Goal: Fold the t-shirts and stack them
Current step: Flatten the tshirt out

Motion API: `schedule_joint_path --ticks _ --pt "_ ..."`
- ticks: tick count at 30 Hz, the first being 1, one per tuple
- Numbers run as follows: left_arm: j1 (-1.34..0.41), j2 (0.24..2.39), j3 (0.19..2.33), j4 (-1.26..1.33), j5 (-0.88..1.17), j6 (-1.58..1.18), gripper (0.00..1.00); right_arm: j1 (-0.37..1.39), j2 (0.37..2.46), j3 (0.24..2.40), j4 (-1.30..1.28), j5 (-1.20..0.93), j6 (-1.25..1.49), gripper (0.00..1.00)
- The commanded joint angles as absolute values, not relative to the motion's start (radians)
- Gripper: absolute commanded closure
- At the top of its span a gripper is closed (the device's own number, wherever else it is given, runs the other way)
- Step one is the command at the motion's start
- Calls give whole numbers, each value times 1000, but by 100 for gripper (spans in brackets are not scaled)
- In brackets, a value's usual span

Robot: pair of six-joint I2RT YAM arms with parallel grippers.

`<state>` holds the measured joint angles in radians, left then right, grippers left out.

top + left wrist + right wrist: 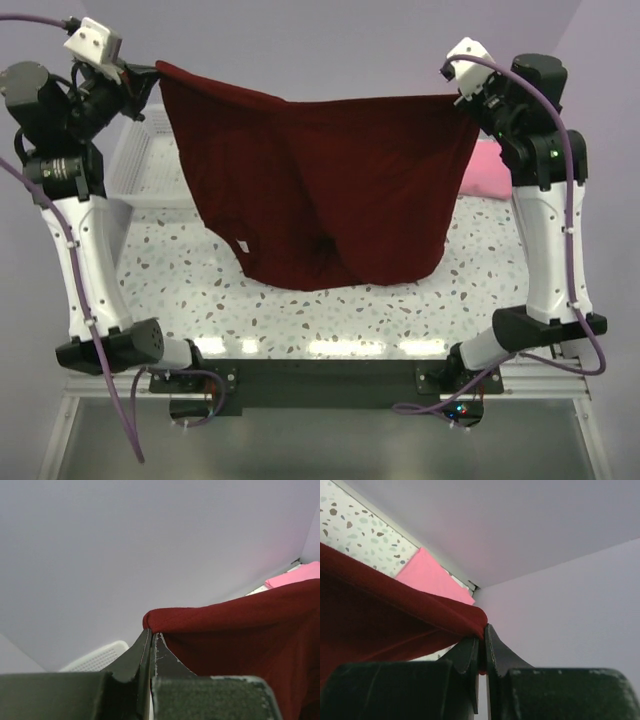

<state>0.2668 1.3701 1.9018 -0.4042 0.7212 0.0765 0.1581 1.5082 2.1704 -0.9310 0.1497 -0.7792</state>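
The left end effector (150,74) is pinched tight on one upper corner of the maroon t-shirt (320,190), with the white mesh basket (135,165) below it. The shirt's long axis runs taut from there across to the right end effector (456,94), which is clamped on the other corner. The cloth hangs between them toward the tabletop (190,290). The folded pink t-shirt (485,168) lies flat below the right end effector

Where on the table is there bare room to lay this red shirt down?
Bare: the strip of table along its near edge, in front of the hanging maroon shirt, plus small patches nearer than the white basket at left and the pink shirt at right. Crowded: both far corners. The middle is hidden behind the cloth.
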Motion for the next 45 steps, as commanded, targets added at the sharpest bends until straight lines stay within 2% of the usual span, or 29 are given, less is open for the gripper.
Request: schedule_joint_path --ticks 1,5,7,8,9,11,13,16,18,21,25,26,32,34,36,39,40,43,45 --pt "256 1474 1985 -399 781 9 100 152 1561 2171 -778 204 -804 100" --pt "177 1647 2034 -322 738 -9 100 152 1709 2264 -671 216 -723 100" --pt "134 1724 2164 -279 684 30 100 150 1788 2354 -622 232 -684 100" --pt "129 1823 2239 -269 622 20 100 152 1866 2466 -605 259 -652 100" --pt "133 1876 2422 -246 589 8 100 150 1906 2517 -580 284 -638 100" --pt "149 1982 2595 -191 516 -105 100 150 1985 2650 -490 351 -597 100" --pt "161 1936 2551 -16 464 -153 100 150 1990 2675 -393 370 -568 100" --pt "175 1841 2389 239 413 -178 100 149 1902 2597 -197 368 -581 100" --pt "181 1783 2361 313 361 -163 100 146 1858 2563 -126 361 -623 100" --pt "225 1741 2323 336 420 -163 100 117 1803 2513 -39 313 -655 100" --pt "239 1556 1992 373 558 -91 100 84 1700 2285 -23 162 -643 100" --pt "239 1517 1833 376 589 -72 100 83 1677 2152 -31 126 -664 100" --pt "247 1217 1255 290 814 128 100 81 1433 1500 34 -67 -840 100" --pt "247 1090 1120 181 847 233 100 81 1381 1333 3 -104 -908 100" --pt "247 1022 979 -37 891 351 100 81 1306 1248 -143 -173 -965 100" --pt "236 937 830 -347 913 676 100 83 1244 1112 -341 -239 -1072 100" --pt "227 925 798 -420 899 885 100 83 1235 1039 -380 -245 -1133 100" --pt "161 951 643 -546 796 1109 100 84 1223 900 -483 -221 -1227 100" --pt "71 977 562 -581 708 1153 100 89 1236 839 -503 -196 -1244 100"
